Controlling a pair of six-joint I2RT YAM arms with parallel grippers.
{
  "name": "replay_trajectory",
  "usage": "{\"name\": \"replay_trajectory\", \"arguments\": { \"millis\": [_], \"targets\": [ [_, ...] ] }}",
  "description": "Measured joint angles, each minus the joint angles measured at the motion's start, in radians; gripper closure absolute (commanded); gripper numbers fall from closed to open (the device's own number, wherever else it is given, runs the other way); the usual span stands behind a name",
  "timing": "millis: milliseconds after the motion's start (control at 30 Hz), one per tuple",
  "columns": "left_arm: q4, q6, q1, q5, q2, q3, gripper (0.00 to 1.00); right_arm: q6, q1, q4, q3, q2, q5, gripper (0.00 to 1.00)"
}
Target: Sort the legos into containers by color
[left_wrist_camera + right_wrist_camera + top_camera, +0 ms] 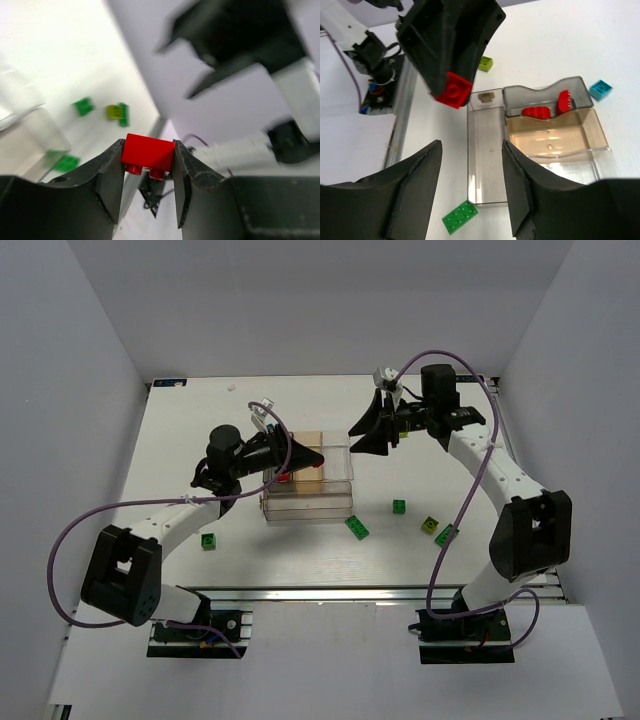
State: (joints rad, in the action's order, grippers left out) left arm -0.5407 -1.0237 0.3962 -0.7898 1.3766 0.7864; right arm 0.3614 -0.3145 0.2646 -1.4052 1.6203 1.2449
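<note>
Closest to the left wrist camera, the left gripper (148, 147) has its jaws clamped on a red brick (148, 154), studs at the brick's lower edge. That blurred view shows only a corner of the clear box.

The right wrist view shows more. The divided container (485, 165) has 2 more red bricks (536, 111) lying in its smoky grey compartment, beside a tan one. A cyan brick (600, 89) sits just outside the grey end, and a green plate (460, 216) lies by the opposite end. The right gripper (471, 147) hangs above with jaws apart, holding nothing.

Only the top view places both arms. The held brick hangs over the container's middle, and the right gripper is raised off its back right corner. A lime brick (429, 524) and 3 green bricks (399, 506) lie on the table (180, 440) to the front right. Another green brick (209, 541) lies by the left arm.
</note>
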Motion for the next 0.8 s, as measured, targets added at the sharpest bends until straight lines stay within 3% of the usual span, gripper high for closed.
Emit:
{"name": "replay_trajectory", "arguments": {
  "millis": [200,400,567,633,667,800],
  "targets": [
    [0.489,0.210,-0.031,0.310,0.067,0.210,0.81,0.039,0.011,0.019,0.047,-0.042,-0.097,0.44],
    [0.792,0.338,-0.046,0.668,0.232,0.443,0.83,0.077,0.013,0.054,0.137,-0.103,-0.174,0.44],
    [0.984,0.397,-0.047,0.861,0.388,0.587,0.82,0.079,0.015,0.063,0.175,-0.118,-0.264,0.43],
    [1.035,0.414,-0.047,0.907,0.433,0.613,0.76,0.076,0.018,0.067,0.188,-0.119,-0.303,0.42],
    [1.059,0.421,-0.047,0.923,0.449,0.622,0.62,0.075,0.019,0.070,0.194,-0.119,-0.320,0.40],
    [1.131,0.442,-0.047,0.961,0.496,0.657,0.29,0.069,0.025,0.088,0.203,-0.119,-0.390,0.37]
  ]
}}
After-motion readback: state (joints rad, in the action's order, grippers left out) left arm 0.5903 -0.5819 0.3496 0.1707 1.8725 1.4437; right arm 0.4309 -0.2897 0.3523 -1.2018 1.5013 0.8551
